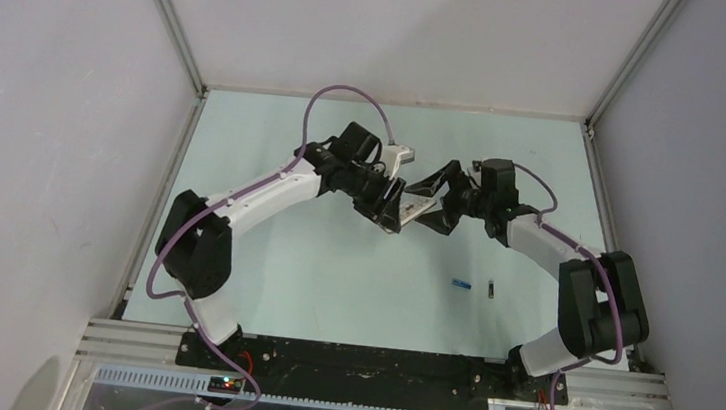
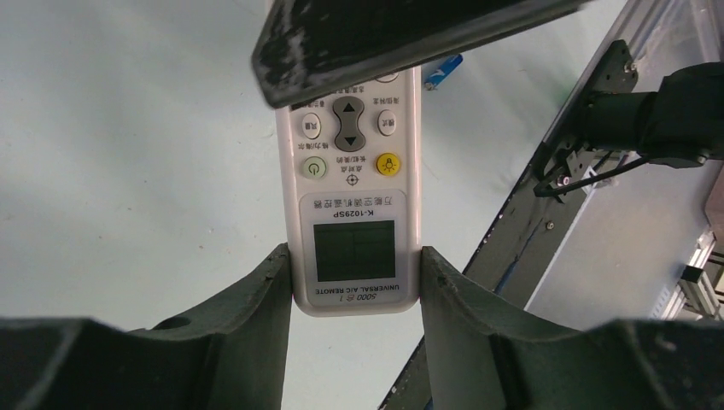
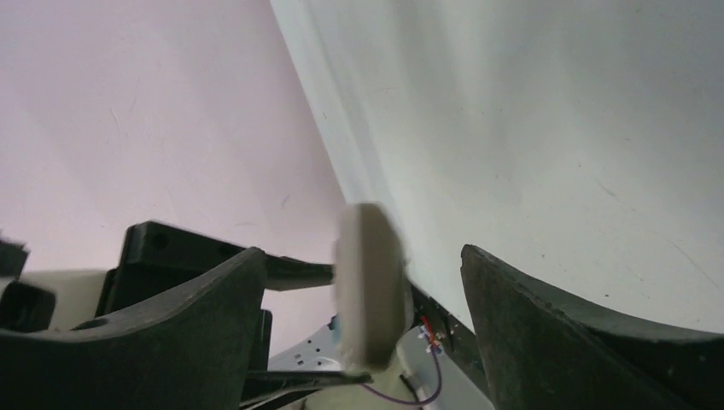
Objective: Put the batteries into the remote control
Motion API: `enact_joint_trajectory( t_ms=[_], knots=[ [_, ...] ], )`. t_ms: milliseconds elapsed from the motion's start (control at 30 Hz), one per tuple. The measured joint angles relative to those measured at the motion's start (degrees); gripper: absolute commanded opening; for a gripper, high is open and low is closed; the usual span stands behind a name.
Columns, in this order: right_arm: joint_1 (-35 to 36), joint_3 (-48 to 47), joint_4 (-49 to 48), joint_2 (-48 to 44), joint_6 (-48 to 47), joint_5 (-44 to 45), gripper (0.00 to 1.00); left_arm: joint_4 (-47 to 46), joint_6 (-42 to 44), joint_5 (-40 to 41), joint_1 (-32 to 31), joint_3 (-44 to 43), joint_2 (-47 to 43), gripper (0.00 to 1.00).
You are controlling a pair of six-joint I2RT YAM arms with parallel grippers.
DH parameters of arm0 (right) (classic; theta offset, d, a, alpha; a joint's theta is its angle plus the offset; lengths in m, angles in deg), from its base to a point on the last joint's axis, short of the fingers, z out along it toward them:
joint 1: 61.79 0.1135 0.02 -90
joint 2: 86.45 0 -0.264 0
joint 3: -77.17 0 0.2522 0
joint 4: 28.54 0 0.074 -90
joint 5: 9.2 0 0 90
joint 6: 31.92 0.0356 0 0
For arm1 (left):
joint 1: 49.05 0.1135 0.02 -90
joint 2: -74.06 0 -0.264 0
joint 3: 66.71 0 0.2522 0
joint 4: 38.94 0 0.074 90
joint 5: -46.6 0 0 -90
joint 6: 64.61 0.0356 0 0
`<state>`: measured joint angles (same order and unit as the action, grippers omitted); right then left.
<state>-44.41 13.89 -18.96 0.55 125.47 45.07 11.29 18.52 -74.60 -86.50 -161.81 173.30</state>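
My left pincer (image 2: 354, 256) is closed on the remote control (image 2: 354, 162), which it holds in the air above the tabletop (image 1: 311, 280), at the centre of the top view. The two fingers press only the narrow long edges at the display end. My right pincer (image 3: 362, 254) is wide, with the other end of the remote between its fingers. In the right wrist view this end is blurred and seems to touch neither finger. The first risk I judge is slipping: the case is smooth, glossy white plastic with rounded corners, and my pads are hard, dark and slightly rough, so a small push from the right side could turn the remote out of the grip or drop it. The second risk is a crooked closing of the right pincer (one of its fingers lies across the button end in the left wrist view, and I cannot tell if it touches), which would press the rubber-looking buttons or twist the body. The buttoned front faces my left wrist camera, so the battery slot is not visible to me. The blue battery (image 1: 461, 285) and the dark battery (image 1: 491, 290) lie near each other on the matte pale tabletop, lower right of centre in the top view. They are thin cylinders and will probably roll if nudged.
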Motion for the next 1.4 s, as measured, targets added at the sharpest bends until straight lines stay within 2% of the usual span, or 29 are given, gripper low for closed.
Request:
enact_joint_trajectory(
  t_ms=[100,267,467,667,733,867,933,1000,1200,1400],
  knots=[
    [-0.09,0.00,-0.44,2.10,1.73,-1.86,0.79,0.04,0.33,-0.74,0.35,-0.59,-0.46,0.03],
    [-0.37,0.00,-1.49,2.47,4.48,-3.21,0.63,-0.39,1.38,-0.98,0.96,-1.29,-0.79,0.05],
    [-0.35,0.00,-1.27,2.45,7.30,-3.78,0.48,-0.31,2.95,-0.42,1.16,-1.29,-0.81,0.05],
    [-0.35,0.00,-0.33,2.03,9.44,-3.63,0.31,0.02,3.98,-0.50,1.16,-1.29,-0.81,0.11],
    [-0.35,0.00,-0.26,1.92,10.21,-3.61,0.26,0.09,4.11,-0.59,1.16,-1.29,-1.01,0.15],
    [-0.15,0.00,-0.76,1.73,13.07,-3.89,0.19,0.24,4.26,-0.68,1.33,-1.29,-2.23,0.44],
    [0.00,0.00,-1.01,1.46,14.58,-4.15,0.18,0.33,4.35,-0.55,1.44,-1.29,-2.97,0.65],
    [0.09,0.00,-1.44,1.09,16.92,-4.46,0.16,0.26,5.03,-0.24,1.55,-1.29,-3.87,0.73],
    [0.15,0.00,-1.73,0.85,23.58,-5.77,0.12,-0.35,10.71,1.33,1.46,-1.33,-9.49,0.76],
    [0.31,0.00,-1.70,0.83,28.70,-8.11,0.10,-1.79,21.66,1.53,0.66,-0.98,-15.50,0.77]
  ],
)
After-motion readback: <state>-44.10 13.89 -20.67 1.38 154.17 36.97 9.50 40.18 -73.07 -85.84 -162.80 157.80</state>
